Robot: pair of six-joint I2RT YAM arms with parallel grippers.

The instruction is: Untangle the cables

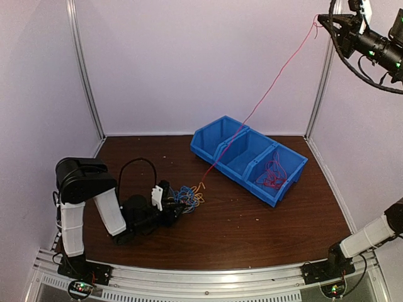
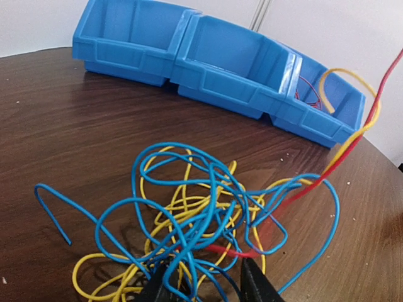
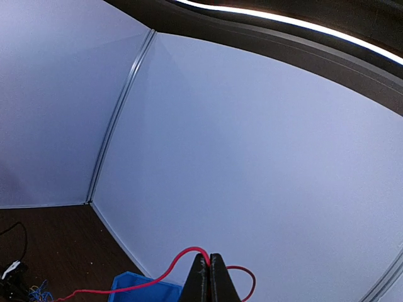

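place: lab test booth | cues: white panel walls [image 1: 189, 63], metal corner posts [image 1: 85, 69], blue parts bins [image 1: 203, 146]

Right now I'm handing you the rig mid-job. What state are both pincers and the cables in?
Right pincer: shut on a red cable, raised high. The cable runs taut down over the blue bin to the tangle.
Left pincer: open, low at the table, fingers straddling the blue and yellow tangle.
Done: red cables lie in the bin's right-end compartment.
Left: pull the red cable free, then separate blue from yellow.
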